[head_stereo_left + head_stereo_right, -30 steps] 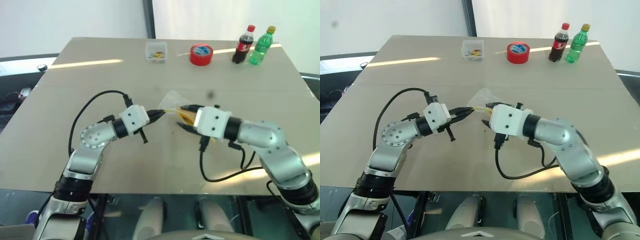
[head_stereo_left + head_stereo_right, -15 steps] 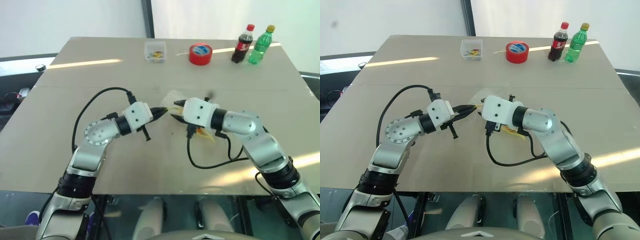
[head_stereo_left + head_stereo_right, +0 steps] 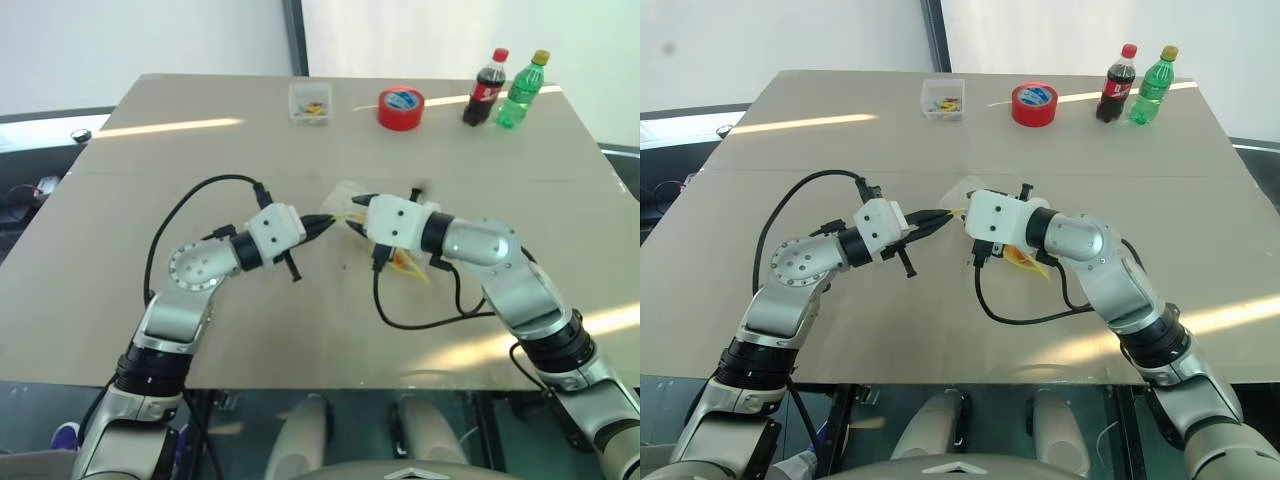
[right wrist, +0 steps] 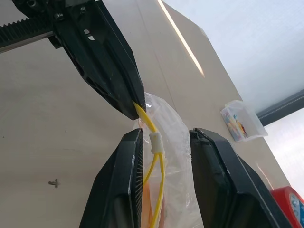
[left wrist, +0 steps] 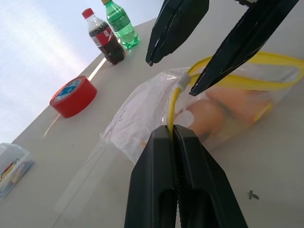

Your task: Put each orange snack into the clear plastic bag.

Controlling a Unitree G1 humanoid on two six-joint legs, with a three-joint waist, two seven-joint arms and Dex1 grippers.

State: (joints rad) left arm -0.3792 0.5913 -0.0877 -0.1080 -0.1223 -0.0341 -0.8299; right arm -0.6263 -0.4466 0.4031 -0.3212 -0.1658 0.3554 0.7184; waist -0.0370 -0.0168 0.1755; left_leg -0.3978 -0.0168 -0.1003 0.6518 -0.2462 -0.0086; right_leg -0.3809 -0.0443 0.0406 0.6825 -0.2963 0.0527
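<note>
The clear plastic bag (image 5: 137, 114) hangs a little above the middle of the table between my two grippers. My left gripper (image 5: 174, 130) is shut on the end of the bag's yellow seal strip (image 5: 247, 80). My right gripper (image 4: 166, 135) is open, one finger on either side of the strip and its white slider (image 4: 155, 141), tip to tip with the left gripper (image 3: 322, 222). An orange snack (image 5: 223, 107) shows through the plastic inside the bag, under my right wrist (image 3: 403, 262). How many snacks are in there I cannot tell.
At the table's far edge stand a small clear box (image 3: 311, 103), a red tape roll (image 3: 402, 106), a cola bottle (image 3: 486, 88) and a green bottle (image 3: 524, 92). Black cables loop from both wrists over the near table (image 3: 120, 250).
My right gripper has moved forward and left to the bag's mouth beside the left fingertips, and its fingers have narrowed around the seal strip. The left gripper has held still.
</note>
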